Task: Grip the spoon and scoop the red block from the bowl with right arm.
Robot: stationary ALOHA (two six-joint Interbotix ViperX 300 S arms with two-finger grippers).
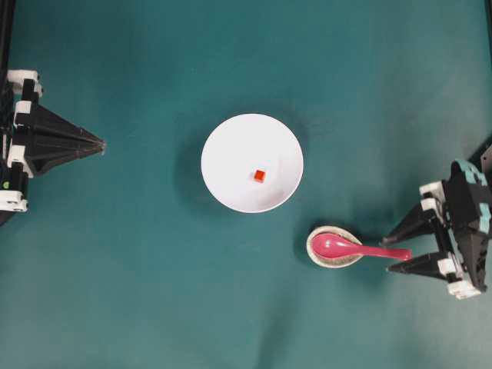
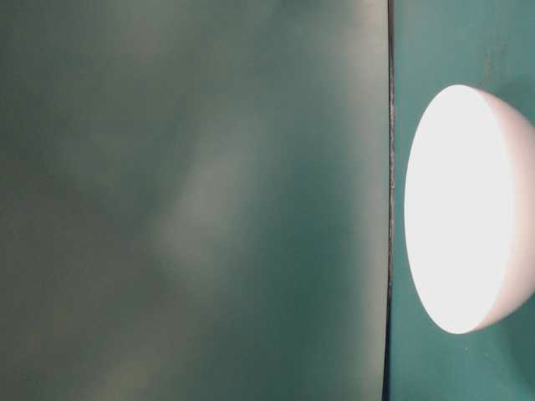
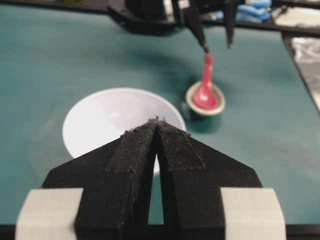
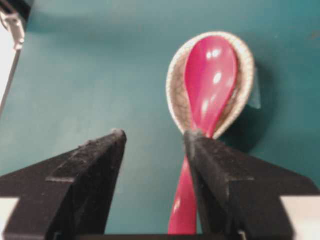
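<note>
The right gripper [image 1: 393, 248] stands wide open, gripping nothing — its fingers flank the handle end of the spoon [image 1: 355, 248], whose scoop rests in a small speckled dish [image 1: 334, 247]. The red block [image 1: 259, 175] sits in the white bowl [image 1: 223, 154]. The left gripper [image 1: 100, 144] — closed — hangs well apart.

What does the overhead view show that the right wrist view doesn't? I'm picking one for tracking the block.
Of the two, only the overhead view shows the red block in the white bowl and the shut left gripper. Only the right wrist view shows the speckled dish's crackled rim up close. Both show the spoon resting in that dish and the open right gripper at its handle.
</note>
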